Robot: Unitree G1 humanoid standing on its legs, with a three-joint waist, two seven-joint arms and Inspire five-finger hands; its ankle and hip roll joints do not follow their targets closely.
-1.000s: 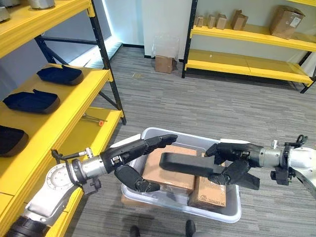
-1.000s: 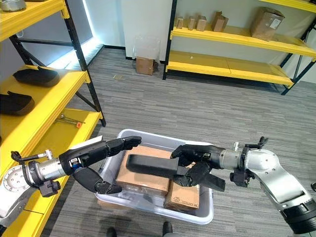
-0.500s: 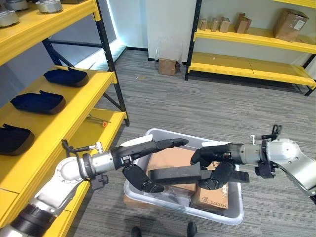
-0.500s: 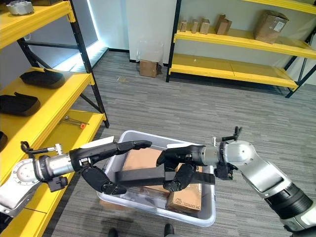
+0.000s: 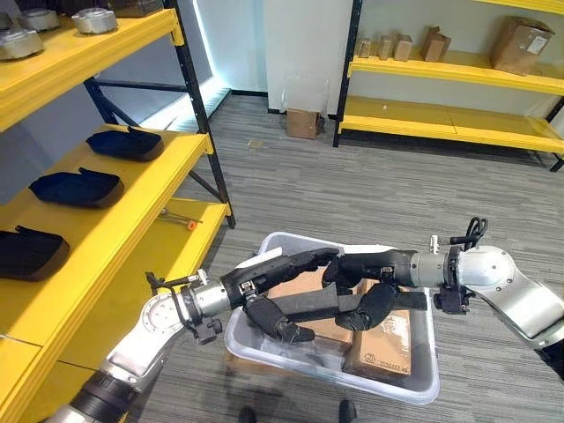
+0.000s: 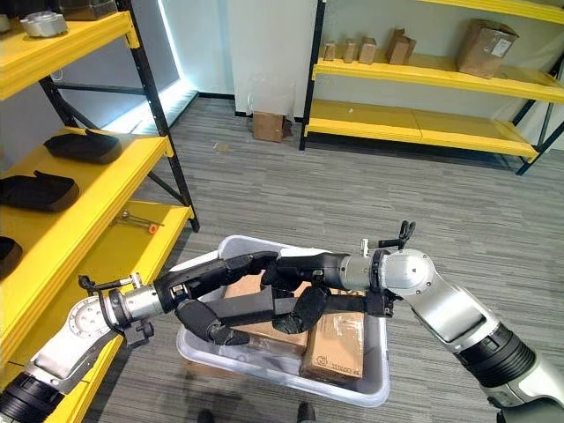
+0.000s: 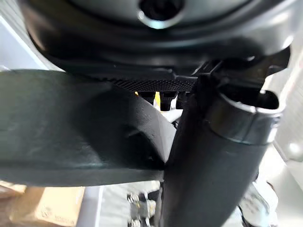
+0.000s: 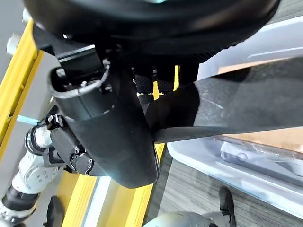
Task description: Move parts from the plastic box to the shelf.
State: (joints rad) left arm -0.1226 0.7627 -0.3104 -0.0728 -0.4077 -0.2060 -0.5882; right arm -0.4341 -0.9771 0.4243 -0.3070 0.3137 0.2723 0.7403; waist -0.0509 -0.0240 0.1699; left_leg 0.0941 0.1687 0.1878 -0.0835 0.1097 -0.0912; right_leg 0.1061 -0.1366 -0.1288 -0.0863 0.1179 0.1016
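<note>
- The step in hand looks like a handover: a long dark part [image 5: 317,303] is held up just above the plastic box [image 5: 414,388], by the right hand alone, with the left open around its end.
- The right hand [image 5: 374,275] has its fingers over the top of the part and its thumb curled beneath, clamping it near the middle.
- The left hand [image 5: 275,289] meets it from the other side; its fingers reach over the top and its thumb hooks under the part's near end. In the left wrist view the part [image 7: 71,127] lies between the open fingers and thumb.
- The part is a flat, matt black bar with a slight bend, probably moulded plastic or rubber; it looks rigid enough to hold its shape when carried by one end.
- The box is pale, translucent and smooth-walled with rounded corners, standing on the grey plank-patterned floor. Inside lie brown cardboard cartons [image 5: 383,348].
- The yellow shelf [image 5: 132,207] stands on the robot's left, its boards smooth and painted, framed by black uprights. Three dark, shallow, shell-shaped parts [image 5: 75,187] already rest on the middle board.
- Next, I judge, the right hand must let go once the left has a firm hold, then the left arm swings the part across to a free spot on the shelf.
</note>
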